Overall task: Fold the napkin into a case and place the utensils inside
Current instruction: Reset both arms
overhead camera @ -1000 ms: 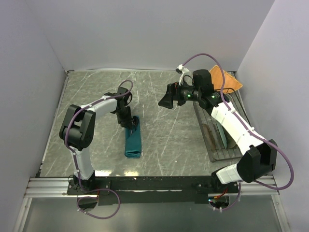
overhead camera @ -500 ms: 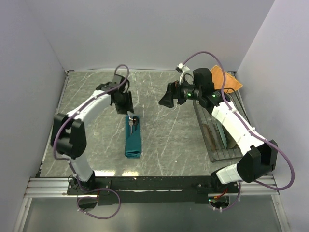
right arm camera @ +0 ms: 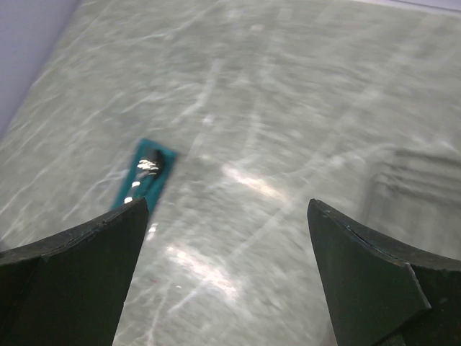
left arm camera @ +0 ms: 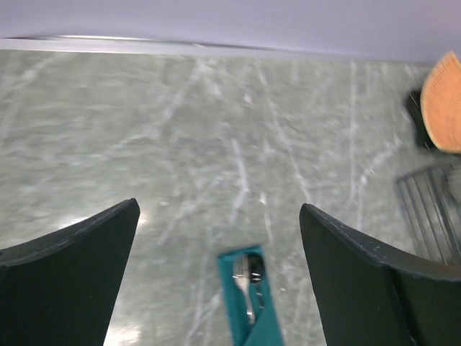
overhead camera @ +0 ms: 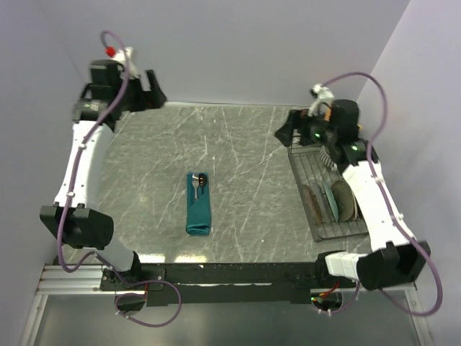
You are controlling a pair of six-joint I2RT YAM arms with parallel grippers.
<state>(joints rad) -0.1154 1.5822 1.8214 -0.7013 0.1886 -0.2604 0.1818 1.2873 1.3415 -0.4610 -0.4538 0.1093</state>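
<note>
The top camera looks down from behind me at the whole counter [overhead camera: 245, 144]. Both wrist cameras look from far up; all see the napkin [overhead camera: 199, 216].

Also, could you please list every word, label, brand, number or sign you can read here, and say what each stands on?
None: no text is readable in any view. The teal napkin is plain, the utensils in it are too small to show any stamp, and the dish rack, its plates and the orange cloth carry no lettering.
</note>
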